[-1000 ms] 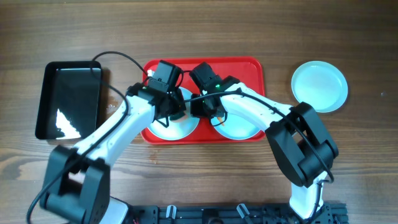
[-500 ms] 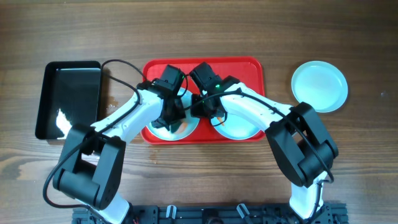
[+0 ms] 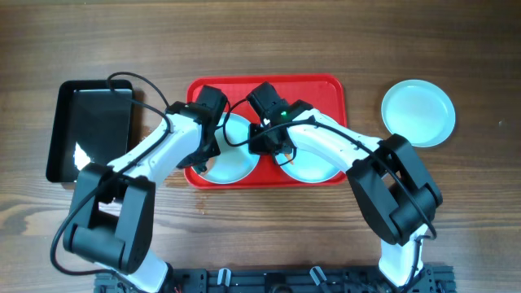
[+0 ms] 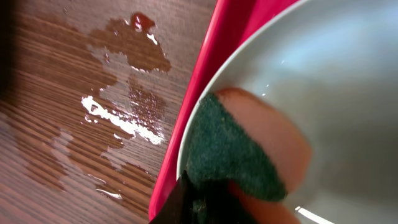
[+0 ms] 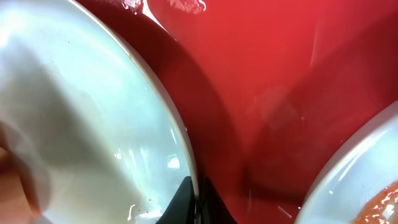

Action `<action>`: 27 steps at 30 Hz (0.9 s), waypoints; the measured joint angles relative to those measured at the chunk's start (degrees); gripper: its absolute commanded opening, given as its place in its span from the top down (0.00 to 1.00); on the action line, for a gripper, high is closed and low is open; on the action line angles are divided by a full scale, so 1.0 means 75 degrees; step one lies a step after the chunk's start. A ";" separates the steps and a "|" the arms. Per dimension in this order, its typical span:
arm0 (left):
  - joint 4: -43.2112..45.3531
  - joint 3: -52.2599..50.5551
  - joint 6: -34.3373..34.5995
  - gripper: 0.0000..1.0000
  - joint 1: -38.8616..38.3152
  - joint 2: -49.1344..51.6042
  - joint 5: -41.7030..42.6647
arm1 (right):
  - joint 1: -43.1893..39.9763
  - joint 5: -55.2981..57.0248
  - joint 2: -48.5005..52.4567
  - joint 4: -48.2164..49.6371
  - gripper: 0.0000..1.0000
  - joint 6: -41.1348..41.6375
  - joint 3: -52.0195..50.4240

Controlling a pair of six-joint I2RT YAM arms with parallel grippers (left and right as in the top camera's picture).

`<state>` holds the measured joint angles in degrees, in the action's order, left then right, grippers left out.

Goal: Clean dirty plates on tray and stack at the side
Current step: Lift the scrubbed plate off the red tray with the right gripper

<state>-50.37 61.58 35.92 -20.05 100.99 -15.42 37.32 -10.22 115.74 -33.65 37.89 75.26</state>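
Note:
The red tray [image 3: 319, 91] holds two pale blue plates. My left gripper [image 3: 202, 155] is shut on a green and orange sponge [image 4: 249, 155], which presses on the left plate [image 3: 236, 163] at its left rim, next to the tray's edge [image 4: 208, 93]. My right gripper [image 3: 262, 145] is shut on that plate's right rim, which shows between the fingers in the right wrist view [image 5: 194, 194]. The right plate [image 3: 317, 168] lies on the tray with an orange smear [image 5: 380, 202]. A third plate [image 3: 418, 112] sits on the table to the right, off the tray.
A black rectangular bin [image 3: 89, 130] stands on the table left of the tray. A wet spill with a small red spot [image 4: 127, 106] lies on the wood between bin and tray. Both arms meet over the tray's left half.
My left gripper has slid the sponge leftward, from the middle of the left plate to its left rim. The right gripper has held still on the plate's right rim.

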 measured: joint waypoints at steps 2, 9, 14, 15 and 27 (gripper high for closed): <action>0.0012 0.0061 -0.0006 0.96 0.0003 -0.0154 -0.0076 | -0.0003 0.0026 0.0000 0.0058 0.96 -0.0003 0.0000; 0.0280 0.0297 -0.0443 0.96 0.0079 -0.1157 0.0434 | -0.0026 0.0321 0.0009 0.0664 0.96 -0.0338 -0.0023; 0.0105 0.0326 -0.0595 0.96 0.0079 -0.1530 0.1230 | -0.0143 0.0766 0.0009 0.0729 0.96 -0.0638 0.0020; 0.0035 0.0326 -0.0670 0.96 0.0079 -0.1547 0.1454 | -0.0184 0.0956 0.0009 0.0729 0.96 -0.0758 0.0070; -0.0388 0.0326 -0.0845 0.96 0.0079 -0.1553 0.2040 | -0.0361 0.4243 -0.1291 -0.0373 0.96 -0.2871 0.1244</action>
<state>-53.28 64.03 29.58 -19.46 89.34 -0.12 34.61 21.61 106.06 -36.45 16.36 84.60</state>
